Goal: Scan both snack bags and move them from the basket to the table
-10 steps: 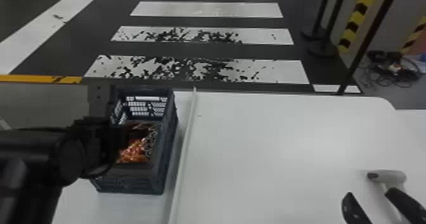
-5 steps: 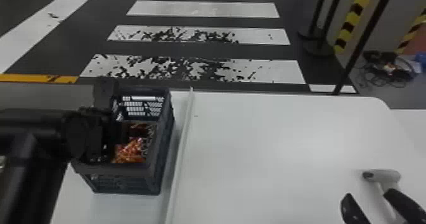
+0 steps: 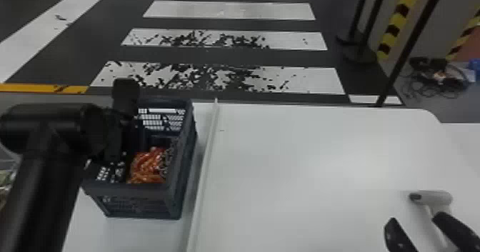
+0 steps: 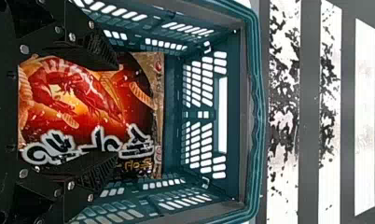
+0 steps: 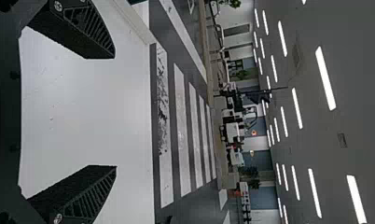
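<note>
Well, the white table (image 3: 303,162) carries the basket (image 3: 134,202) on its left, a raised strip (image 3: 204,176) running just beside it. The basket's walls hem in the left gripper (image 3: 116,137), its jaws apart over the snack bag (image 4: 83,102) inside. The bag shows its printed face, sealed end toward the far wall; its long axis I cannot tell. The right gripper (image 3: 414,218) stands open near the scanner (image 3: 434,197).

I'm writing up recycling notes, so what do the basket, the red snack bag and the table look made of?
Basket: likely molded plastic, fairly matte, with regular slots through its walls. Red snack bag: probably printed plastic film, with small shiny glints. Table: smooth white top with a soft sheen; laminate or painted board, I can't tell.
</note>
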Robot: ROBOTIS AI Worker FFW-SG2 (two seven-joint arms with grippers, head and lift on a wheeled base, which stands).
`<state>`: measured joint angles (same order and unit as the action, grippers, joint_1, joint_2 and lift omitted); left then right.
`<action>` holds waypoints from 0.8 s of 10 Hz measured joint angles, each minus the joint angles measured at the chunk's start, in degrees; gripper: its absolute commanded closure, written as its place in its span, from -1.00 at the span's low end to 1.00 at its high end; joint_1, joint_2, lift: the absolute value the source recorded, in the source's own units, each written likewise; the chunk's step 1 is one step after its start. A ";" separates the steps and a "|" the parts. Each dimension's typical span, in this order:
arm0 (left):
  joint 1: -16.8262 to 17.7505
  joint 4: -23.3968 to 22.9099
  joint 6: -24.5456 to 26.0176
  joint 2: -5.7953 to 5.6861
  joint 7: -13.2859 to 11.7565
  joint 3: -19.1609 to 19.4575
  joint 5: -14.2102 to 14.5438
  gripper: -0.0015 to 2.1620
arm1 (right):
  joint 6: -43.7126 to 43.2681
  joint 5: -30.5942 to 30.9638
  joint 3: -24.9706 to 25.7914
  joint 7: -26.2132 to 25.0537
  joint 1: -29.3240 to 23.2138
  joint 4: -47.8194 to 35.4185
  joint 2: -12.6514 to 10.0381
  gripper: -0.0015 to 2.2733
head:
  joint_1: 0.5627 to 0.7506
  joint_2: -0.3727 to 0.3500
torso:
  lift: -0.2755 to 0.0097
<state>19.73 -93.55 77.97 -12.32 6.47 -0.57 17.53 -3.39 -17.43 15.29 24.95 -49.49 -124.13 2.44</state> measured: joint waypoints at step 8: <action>3.12 14.60 -6.31 3.02 -3.86 -1.20 -3.99 0.47 | -0.06 -1.08 0.08 0.27 -0.20 0.06 1.01 -0.93 | 0.41 0.01 | 0.24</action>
<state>22.85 -78.95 71.65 -9.31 2.61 -1.77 13.55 -3.44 -18.51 15.38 25.22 -49.69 -124.07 3.46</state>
